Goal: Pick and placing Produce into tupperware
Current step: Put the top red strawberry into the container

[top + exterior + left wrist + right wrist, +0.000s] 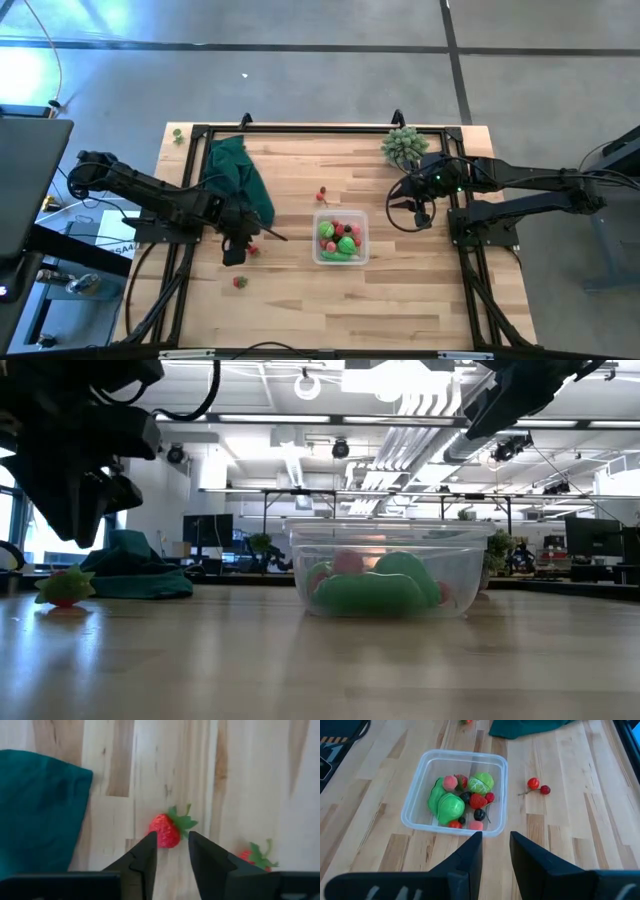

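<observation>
Clear container: the tupperware (pixel 341 240) stands on the wooden table (pixel 420 300), right of centre, holding green, red, pink and dark produce (pixel 459 801).
Left gripper (pixel 172 851): above the table beside the dark green cloth (pixel 236 174); fingers slightly apart, nothing between them, a strawberry (pixel 165 830) just ahead.
Second strawberry (pixel 252 857): near the first.
Cherries (pixel 538 786): loose, beside the tupperware.
Right gripper (pixel 496 851): raised at the table's right side, fingers slightly apart, empty.

Red strawberries (pixel 165 830) with green leaves lie on pale striped wood (pixel 240 780) beside a teal cloth (pixel 40 810); the clear tupperware (pixel 422 785) holds green, red, pink and black produce (pixel 462 800).
</observation>
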Robot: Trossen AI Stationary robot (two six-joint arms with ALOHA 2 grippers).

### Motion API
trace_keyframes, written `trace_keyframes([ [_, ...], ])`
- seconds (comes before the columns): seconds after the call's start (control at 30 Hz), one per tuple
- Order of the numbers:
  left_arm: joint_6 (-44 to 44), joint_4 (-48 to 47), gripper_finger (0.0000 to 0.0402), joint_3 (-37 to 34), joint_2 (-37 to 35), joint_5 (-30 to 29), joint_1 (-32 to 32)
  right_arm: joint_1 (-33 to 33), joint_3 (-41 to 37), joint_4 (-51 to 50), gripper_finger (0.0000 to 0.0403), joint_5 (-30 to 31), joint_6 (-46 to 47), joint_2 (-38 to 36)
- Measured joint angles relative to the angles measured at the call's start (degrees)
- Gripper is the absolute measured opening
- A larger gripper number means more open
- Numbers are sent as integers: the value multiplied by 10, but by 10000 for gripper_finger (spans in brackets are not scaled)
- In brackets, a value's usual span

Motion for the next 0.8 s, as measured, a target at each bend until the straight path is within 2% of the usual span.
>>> trace_keyframes([
  [0.2,2,7,160,-10,0,-7,0,0,0,0,89,0,0,0],
  [0.33,14,15,185,-17,6,-7,0,0,0,0,89,0,0,0],
  [0.8,26,50,189,-17,79,15,0,0,0,0,89,0,0,0],
])
